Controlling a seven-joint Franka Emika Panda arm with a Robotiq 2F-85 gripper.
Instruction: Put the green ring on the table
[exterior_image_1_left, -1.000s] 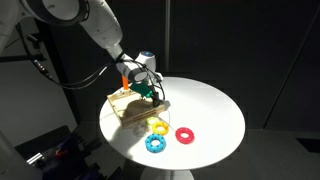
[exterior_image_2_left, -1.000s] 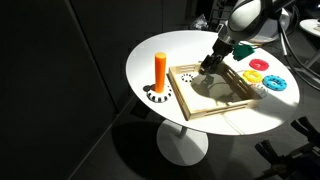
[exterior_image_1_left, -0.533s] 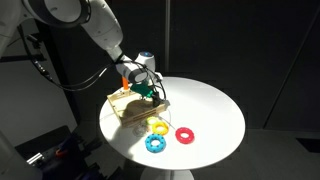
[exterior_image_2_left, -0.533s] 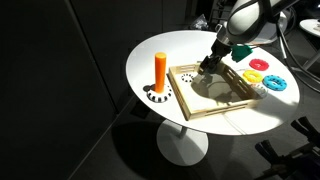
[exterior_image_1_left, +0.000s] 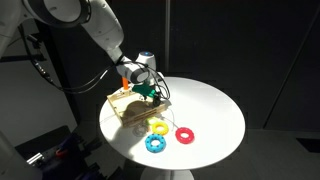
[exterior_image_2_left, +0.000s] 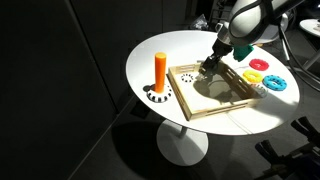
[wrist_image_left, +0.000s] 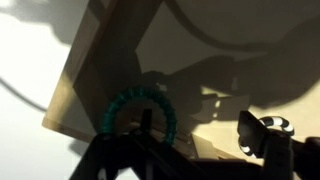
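Observation:
The green ring (exterior_image_1_left: 151, 92) is at my gripper's fingertips (exterior_image_1_left: 148, 86) over the far edge of the square wooden tray (exterior_image_1_left: 125, 108) on the round white table (exterior_image_1_left: 215, 110). In the wrist view the ring (wrist_image_left: 140, 108) sits in shadow over the tray's edge (wrist_image_left: 105, 55), around the tip of my left finger. My gripper (wrist_image_left: 180, 145) looks open, with its right finger far from the ring. I cannot tell if the ring rests on the tray. In an exterior view the gripper (exterior_image_2_left: 211, 64) hangs over the tray (exterior_image_2_left: 215, 95).
A yellow ring (exterior_image_1_left: 158, 126), a red ring (exterior_image_1_left: 185, 134) and a blue ring (exterior_image_1_left: 154, 144) lie on the table beside the tray. An orange peg (exterior_image_2_left: 160, 70) stands upright on a small base near the tray's other side. The table's rim (exterior_image_2_left: 140, 85) is close.

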